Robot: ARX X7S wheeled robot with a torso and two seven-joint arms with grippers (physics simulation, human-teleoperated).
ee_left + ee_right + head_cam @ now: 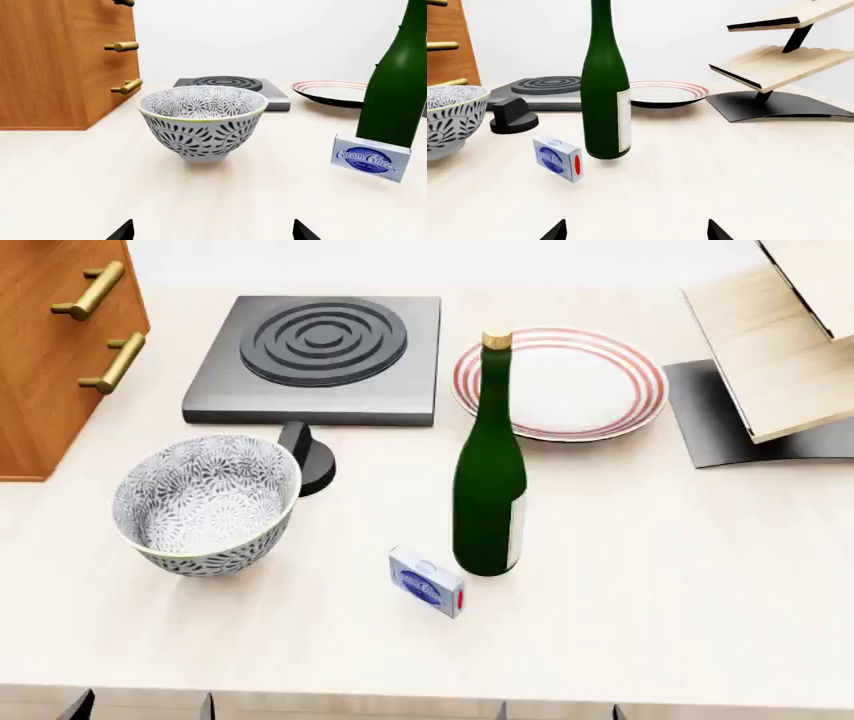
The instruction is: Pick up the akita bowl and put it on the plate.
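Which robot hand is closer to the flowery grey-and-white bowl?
Left. The left gripper faces the patterned ceramic bowl straight on, jaws open. The right gripper faces the tall green glass bottle, with the bowl off to its side.

Glazed patterned ceramic akita bowl (207, 502); glossy white plate (561, 383); shiny dark green glass bottle (490, 480); matt pale worktop (667, 570); wood-grain cabinet (54, 350), brassy handles.

A pale cream counter (667, 570) fills most of my head view. At its upper left stands a wooden cabinet (40, 370) with brass handles; at the upper right, a light wood shelf rack (781, 340) on a dark base. The wall (267, 35) behind is plain white, evenly lit.
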